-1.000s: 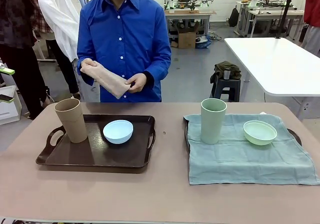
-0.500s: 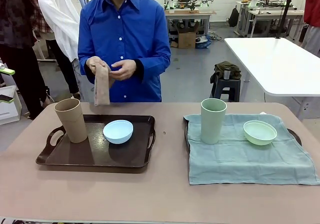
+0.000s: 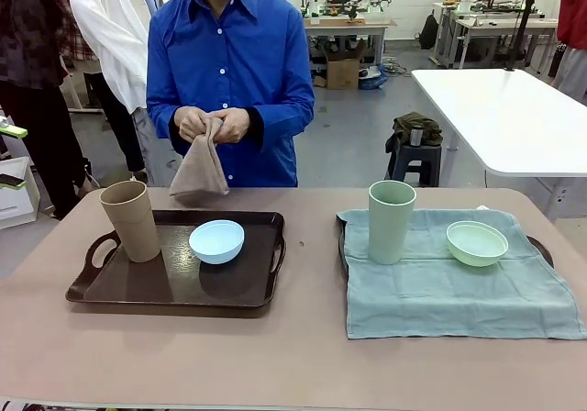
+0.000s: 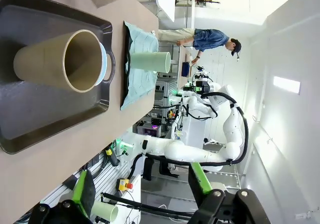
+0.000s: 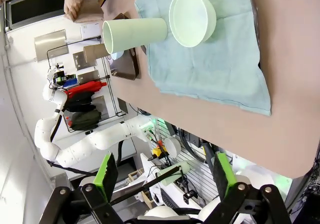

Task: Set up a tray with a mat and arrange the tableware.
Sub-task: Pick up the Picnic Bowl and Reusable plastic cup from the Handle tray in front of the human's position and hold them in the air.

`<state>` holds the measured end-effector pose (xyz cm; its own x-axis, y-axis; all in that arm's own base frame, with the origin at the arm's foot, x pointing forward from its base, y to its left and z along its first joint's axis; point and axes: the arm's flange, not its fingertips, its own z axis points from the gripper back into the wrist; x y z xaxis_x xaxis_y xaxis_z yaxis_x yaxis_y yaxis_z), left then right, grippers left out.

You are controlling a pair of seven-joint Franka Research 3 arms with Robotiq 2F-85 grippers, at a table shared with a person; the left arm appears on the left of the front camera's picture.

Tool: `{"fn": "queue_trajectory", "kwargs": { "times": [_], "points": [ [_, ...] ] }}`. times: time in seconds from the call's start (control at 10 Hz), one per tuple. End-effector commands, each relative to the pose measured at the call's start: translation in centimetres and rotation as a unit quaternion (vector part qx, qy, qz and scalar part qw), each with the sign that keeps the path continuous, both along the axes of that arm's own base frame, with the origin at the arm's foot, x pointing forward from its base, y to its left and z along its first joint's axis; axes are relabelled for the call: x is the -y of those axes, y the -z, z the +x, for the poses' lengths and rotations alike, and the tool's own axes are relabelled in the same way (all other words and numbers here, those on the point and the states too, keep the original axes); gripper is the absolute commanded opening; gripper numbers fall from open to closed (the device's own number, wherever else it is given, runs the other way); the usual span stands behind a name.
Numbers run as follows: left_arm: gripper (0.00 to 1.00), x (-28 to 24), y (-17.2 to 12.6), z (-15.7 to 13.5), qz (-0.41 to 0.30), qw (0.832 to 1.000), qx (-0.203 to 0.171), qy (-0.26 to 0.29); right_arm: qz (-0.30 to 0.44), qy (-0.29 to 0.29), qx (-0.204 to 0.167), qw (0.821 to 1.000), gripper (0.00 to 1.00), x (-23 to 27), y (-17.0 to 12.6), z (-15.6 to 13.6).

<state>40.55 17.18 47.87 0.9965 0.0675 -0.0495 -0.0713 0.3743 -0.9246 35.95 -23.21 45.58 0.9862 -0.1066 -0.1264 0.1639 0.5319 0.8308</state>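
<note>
A person in a blue shirt holds a tan mat in both hands, hanging over the far edge of the dark brown tray. On that tray stand a tan cup and a light blue bowl. To the right, a grey-green mat covers a second tray and carries a pale green cup and a pale green bowl. My left gripper is open, well back from the tan cup. My right gripper is open, away from the green bowl.
The brown table has bare room in front of both trays and between them. Other people stand behind at the far left. A white table and a stool are at the back right.
The person has brought both hands together at the chest. The tan mat, folded a second ago, now hangs down and spreads above the left tray's far edge.
</note>
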Motion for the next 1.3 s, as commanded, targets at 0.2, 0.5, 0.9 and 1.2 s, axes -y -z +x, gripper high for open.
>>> {"fn": "queue_trajectory", "kwargs": {
  "times": [0.2, 0.5, 0.9, 1.2],
  "points": [
    [1.0, 0.8, -4.1, -0.4, 0.121, 0.974, 0.185, 0.051, -0.145, -0.044, 0.044, 0.988, 1.0, -9.1, -5.1, 1.3],
    [1.0, 2.3, -7.2, -1.1, 0.201, 0.925, 0.311, 0.091, -0.255, -0.079, 0.031, 0.963, 1.0, -19.4, -7.0, 3.9],
    [1.0, 4.7, -8.9, -2.9, 0.28, 0.83, 0.459, 0.149, -0.34, -0.125, 0.046, 0.931, 1.0, -34.9, -8.1, 4.3],
    [1.0, 3.7, -8.2, -2.5, 0.246, 0.86, 0.42, 0.151, -0.359, -0.141, 0.062, 0.921, 1.0, -43.1, -8.2, 3.5]
  ]
}}
